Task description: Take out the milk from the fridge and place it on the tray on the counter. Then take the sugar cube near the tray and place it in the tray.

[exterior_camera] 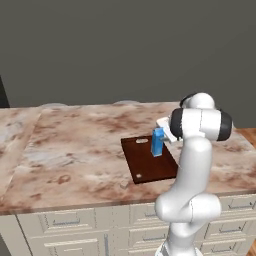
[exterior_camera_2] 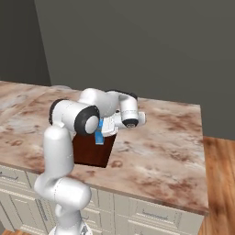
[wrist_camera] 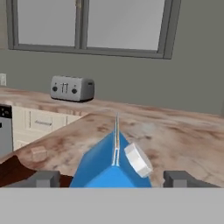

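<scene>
Milk carton (exterior_camera: 157,142) stands upright on the tray (exterior_camera: 150,162), centre-right of the left base frame, toward the tray's far right part. The tray lies flat on the worktop (exterior_camera: 75,150), slot handle (exterior_camera: 142,141) at its far end. The hand (wrist_camera: 113,178) is at the carton: in the hand view the blue gable top (wrist_camera: 114,148) with its pale cap (wrist_camera: 138,159) sits low centre, between the two dark fingertips (wrist_camera: 41,179), one at the lower left and one at the lower right. Fingers flank the carton; contact isn't resolvable, so can't tell if the grip is closed on it or released. In the right base frame the arm's wrist covers most of the carton, only a blue strip (exterior_camera_2: 99,133) showing left of centre above the tray (exterior_camera_2: 94,151). Sugar cube (wrist_camera: 38,153) sits on the worktop at the left of the hand view, just beside the tray's edge (wrist_camera: 13,168). A small pale speck (exterior_camera: 124,185) lies off the tray's near left corner in the left base frame, too small to identify. A toaster (wrist_camera: 72,88) stands on the far worktop, upper left of the hand view, below a window (wrist_camera: 89,24).
</scene>
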Controlling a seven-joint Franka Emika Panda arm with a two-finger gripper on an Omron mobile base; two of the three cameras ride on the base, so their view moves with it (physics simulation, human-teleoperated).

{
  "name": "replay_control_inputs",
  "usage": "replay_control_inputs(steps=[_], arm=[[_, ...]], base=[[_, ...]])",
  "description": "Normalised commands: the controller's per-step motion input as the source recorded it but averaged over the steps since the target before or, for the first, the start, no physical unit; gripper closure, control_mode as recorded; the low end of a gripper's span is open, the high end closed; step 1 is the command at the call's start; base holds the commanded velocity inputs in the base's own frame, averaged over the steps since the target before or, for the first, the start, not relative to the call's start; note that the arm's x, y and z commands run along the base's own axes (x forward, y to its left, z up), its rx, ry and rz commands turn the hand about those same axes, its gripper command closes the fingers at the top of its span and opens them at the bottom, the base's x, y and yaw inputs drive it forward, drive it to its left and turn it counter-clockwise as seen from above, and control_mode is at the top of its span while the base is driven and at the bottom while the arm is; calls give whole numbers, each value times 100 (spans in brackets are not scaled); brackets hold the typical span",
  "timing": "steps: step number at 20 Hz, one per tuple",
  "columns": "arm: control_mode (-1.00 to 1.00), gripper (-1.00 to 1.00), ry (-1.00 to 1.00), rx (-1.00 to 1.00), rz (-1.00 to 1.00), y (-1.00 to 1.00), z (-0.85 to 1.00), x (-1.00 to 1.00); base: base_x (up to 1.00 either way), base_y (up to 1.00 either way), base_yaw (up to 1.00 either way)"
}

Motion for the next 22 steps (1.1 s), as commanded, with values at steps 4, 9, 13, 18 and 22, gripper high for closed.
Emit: replay_control_inputs(steps=[4, 9, 13, 18, 22], arm=[[-100, -100, 0, 0, 0, 0, 27, 0], [-100, -100, -3, 0, 0, 0, 68, -8], [-100, -100, -7, 0, 0, 0, 69, -24], [-100, -100, -16, -13, 0, 34, 54, -67], [-100, -100, -28, -25, 0, 72, 34, -93]], base=[[0, 0, 0], [0, 0, 0], [0, 0, 0], [0, 0, 0], [0, 0, 0]])
